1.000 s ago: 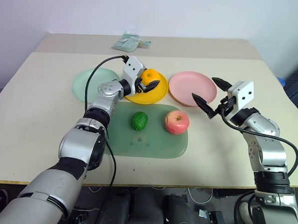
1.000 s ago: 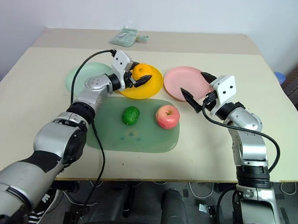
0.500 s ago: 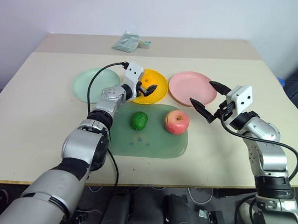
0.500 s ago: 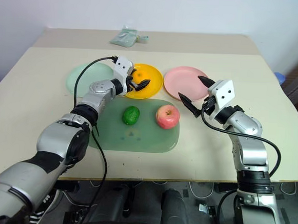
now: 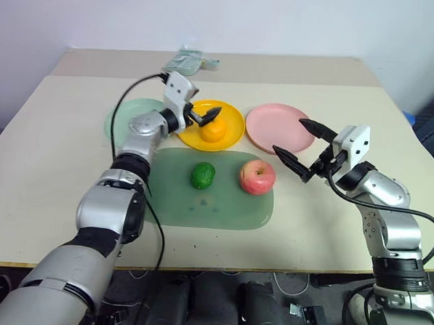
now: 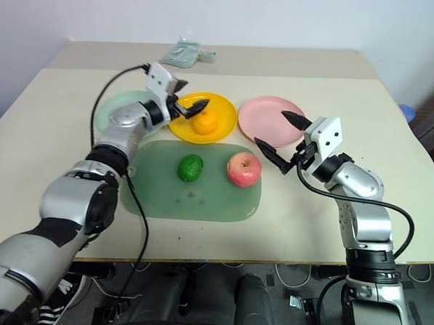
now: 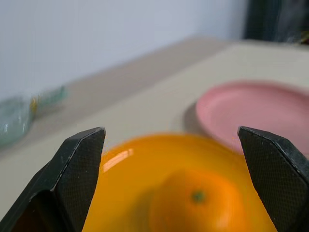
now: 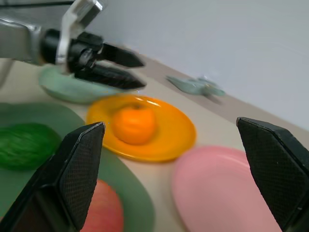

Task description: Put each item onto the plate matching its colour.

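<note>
Orange [image 5: 213, 131]: rests on the yellow plate [image 5: 234, 120], middle of the far half of the table [image 5: 49, 168].
Mint green plate [image 5: 121, 117]: beside the yellow plate toward the table's left edge, partly covered by the left arm.
Pink plate [image 5: 277, 127]: beside the yellow plate toward the right edge, bare.
Cutting mat [image 5: 222, 210], translucent green: lies nearer the front edge, below the row of plates.
Bumpy dark-green fruit [image 5: 202, 175]: on the mat, left of centre.
Red-pink apple [image 5: 257, 176]: on the mat, near its far right corner, apart from the green fruit.
Left gripper [image 5: 205, 115]: hangs just above the orange, fingers spread wide, gripping nothing.
Right gripper [image 5: 299, 146]: hovers over the pink plate's near right rim, just right of the apple, fingers spread wide, nothing between them.
Pale green packet [image 5: 186, 60]: lies near the table's far edge.
</note>
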You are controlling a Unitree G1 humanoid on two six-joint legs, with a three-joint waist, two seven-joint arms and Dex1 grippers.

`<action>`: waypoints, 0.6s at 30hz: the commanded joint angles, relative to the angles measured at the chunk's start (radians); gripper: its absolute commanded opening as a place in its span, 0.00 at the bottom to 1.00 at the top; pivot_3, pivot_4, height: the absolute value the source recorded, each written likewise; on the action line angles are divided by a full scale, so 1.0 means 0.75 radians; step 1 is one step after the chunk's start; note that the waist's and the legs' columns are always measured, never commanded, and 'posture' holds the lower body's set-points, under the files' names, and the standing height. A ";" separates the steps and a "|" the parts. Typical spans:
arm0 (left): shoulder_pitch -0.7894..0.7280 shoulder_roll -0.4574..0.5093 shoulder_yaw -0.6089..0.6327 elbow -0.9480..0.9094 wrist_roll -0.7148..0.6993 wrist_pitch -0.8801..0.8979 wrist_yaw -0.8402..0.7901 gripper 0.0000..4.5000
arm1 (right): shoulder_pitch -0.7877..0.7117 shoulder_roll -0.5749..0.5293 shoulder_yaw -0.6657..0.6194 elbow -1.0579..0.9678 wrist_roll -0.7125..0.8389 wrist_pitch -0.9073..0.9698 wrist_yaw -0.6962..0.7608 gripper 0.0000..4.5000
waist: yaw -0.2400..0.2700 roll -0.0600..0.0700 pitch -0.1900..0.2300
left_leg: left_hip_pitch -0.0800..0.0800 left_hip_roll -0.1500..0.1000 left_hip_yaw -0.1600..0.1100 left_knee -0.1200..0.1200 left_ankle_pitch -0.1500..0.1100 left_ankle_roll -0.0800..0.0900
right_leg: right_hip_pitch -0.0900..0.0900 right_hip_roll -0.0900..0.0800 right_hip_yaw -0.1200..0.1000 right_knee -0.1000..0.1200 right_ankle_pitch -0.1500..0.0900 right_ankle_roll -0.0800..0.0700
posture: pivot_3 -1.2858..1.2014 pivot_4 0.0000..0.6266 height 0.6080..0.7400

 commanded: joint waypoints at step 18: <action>0.626 0.324 -0.070 -1.132 -0.370 0.720 -0.733 1.00 | 0.093 -0.090 -0.010 -0.176 0.136 0.067 0.215 1.00 | 0.007 0.001 0.000 | 0.000 0.006 -0.002 0.000 0.000 0.000 | 0.000 0.000 0.002 -0.002 0.001 -0.003 | 0.52 0.24 1.00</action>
